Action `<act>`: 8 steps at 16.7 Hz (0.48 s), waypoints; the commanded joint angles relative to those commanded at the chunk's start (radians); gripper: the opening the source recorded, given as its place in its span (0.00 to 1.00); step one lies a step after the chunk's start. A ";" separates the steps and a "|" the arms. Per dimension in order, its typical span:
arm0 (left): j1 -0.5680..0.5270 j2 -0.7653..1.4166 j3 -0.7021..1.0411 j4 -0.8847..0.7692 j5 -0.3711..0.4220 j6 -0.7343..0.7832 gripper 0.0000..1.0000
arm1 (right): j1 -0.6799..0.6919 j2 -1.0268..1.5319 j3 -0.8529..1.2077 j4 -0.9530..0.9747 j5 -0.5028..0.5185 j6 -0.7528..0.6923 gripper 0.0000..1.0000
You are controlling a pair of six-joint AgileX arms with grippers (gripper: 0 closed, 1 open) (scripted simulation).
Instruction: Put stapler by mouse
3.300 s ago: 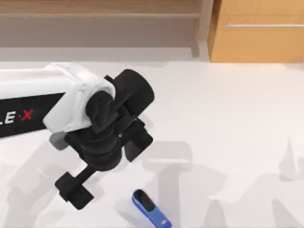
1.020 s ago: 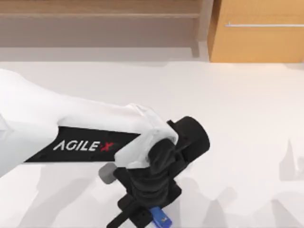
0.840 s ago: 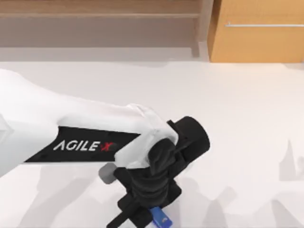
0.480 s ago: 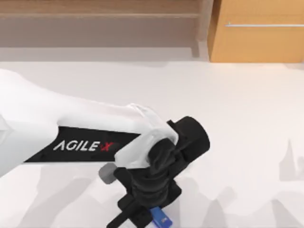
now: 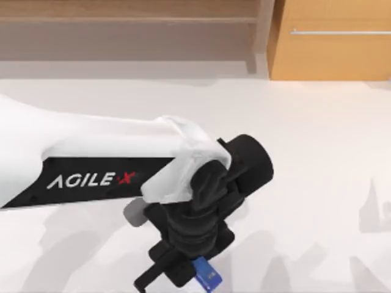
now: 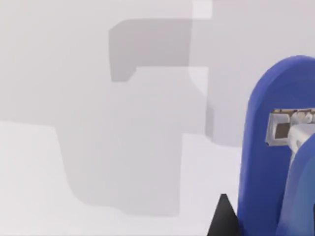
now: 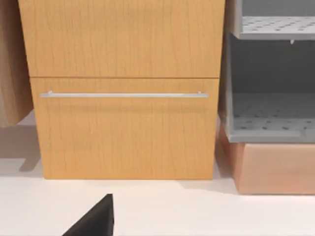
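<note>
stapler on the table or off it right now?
Cannot tell. The left gripper covers most of the stapler; its underside contact with the table is hidden.

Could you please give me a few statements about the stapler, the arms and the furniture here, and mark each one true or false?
1. The left gripper is down at the blue stapler. True.
2. The stapler lies at the table's far edge, by the cabinet. False: it is at the near edge.
3. The wooden cabinet has a metal bar handle. True.
4. The stapler is red. False: blue.

stapler (image 5: pixel 206 275) under left claw (image 5: pixel 183 274), table's (image 5: pixel 317 159) front
</note>
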State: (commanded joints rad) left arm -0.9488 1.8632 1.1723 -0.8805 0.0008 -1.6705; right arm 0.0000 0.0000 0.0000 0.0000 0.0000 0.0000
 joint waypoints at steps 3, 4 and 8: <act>0.000 0.004 -0.003 0.002 0.000 0.001 0.00 | 0.000 0.000 0.000 0.000 0.000 0.000 1.00; 0.007 0.005 -0.001 0.002 0.001 0.011 0.00 | 0.000 0.000 0.000 0.000 0.000 0.000 1.00; 0.105 0.010 0.021 -0.003 0.011 0.156 0.00 | 0.000 0.000 0.000 0.000 0.000 0.000 1.00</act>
State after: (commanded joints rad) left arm -0.8434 1.8736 1.1929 -0.8831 0.0122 -1.5143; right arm 0.0000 0.0000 0.0000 0.0000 0.0000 0.0000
